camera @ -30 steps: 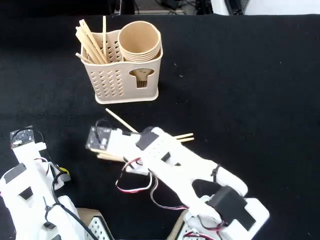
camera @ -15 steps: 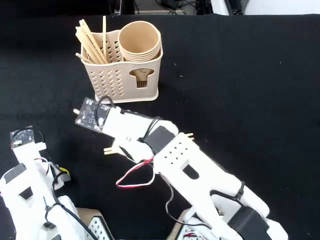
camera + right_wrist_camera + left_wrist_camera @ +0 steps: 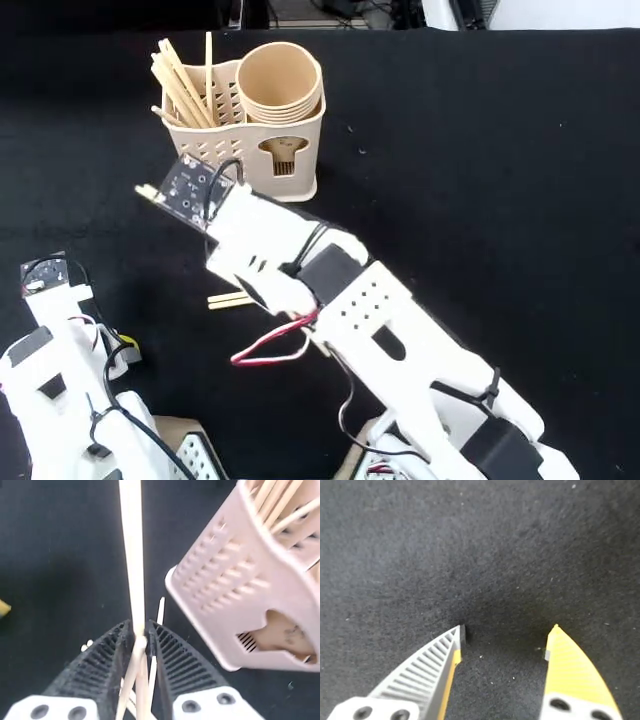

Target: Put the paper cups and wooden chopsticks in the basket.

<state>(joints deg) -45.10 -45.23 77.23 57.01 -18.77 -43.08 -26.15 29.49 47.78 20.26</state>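
Right gripper (image 3: 139, 642): clamped on two chopsticks (image 3: 131, 555), low on their length.
Risk: the sticks may be swivelled in the ribbed jaws, or struck against the basket (image 3: 235, 595) wall just beside.
Materials: slim smooth wood; perforated plastic basket; stacked paper cups (image 3: 279, 80) held inside it.
Left gripper (image 3: 505, 640): parted over black cloth (image 3: 470, 540).

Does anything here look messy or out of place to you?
Yes: a few loose wooden chopsticks lie on the black table beside the right arm, outside the basket. The right gripper is shut on two more chopsticks, near the basket.
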